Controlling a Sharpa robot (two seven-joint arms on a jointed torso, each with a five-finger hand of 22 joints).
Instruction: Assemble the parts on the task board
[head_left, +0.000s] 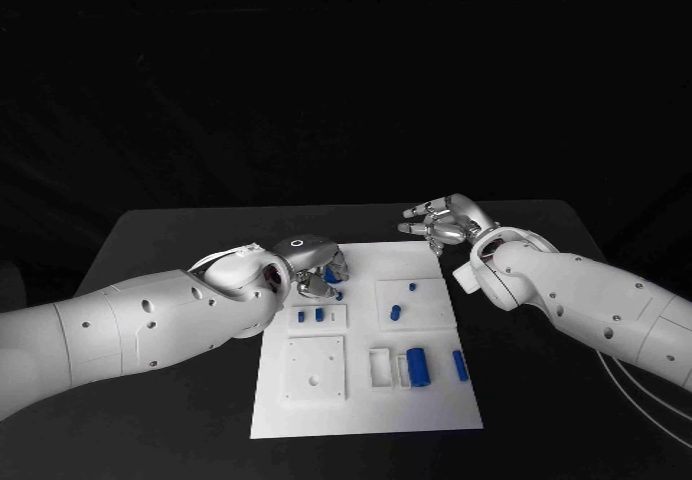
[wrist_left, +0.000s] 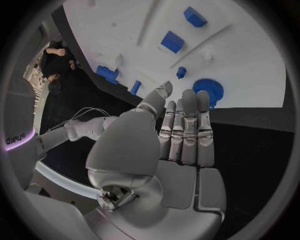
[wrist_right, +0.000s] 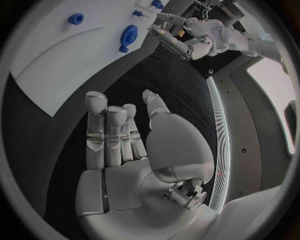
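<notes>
So your left hand (head_left: 306, 262) is hovering over the far-left corner of the task board (head_left: 368, 415), fingers straight and holding nothing. In the left wrist view the fingertips (wrist_left: 185, 97) sit just short of the blue gear (wrist_left: 208, 90), near the board's edge. Your right hand (head_left: 444, 222) is off past the far-right corner, over the black table (head_left: 173, 225), fingers spread and empty too.

Rest of the parts are scattered on the board: a small blue peg (head_left: 411, 287) and another blue piece (head_left: 394, 313) toward the right, two small blue blocks (head_left: 310, 315) near the left hand, and two long blue bars (head_left: 420, 366) at the near side.

What I'd worry about: the gear is right by the board's edge, so if you come in flat-fingered you could shove it off onto the table instead of picking it up. Your left forearm also covers that corner from the head camera, so you'd be reaching half blind.
</notes>
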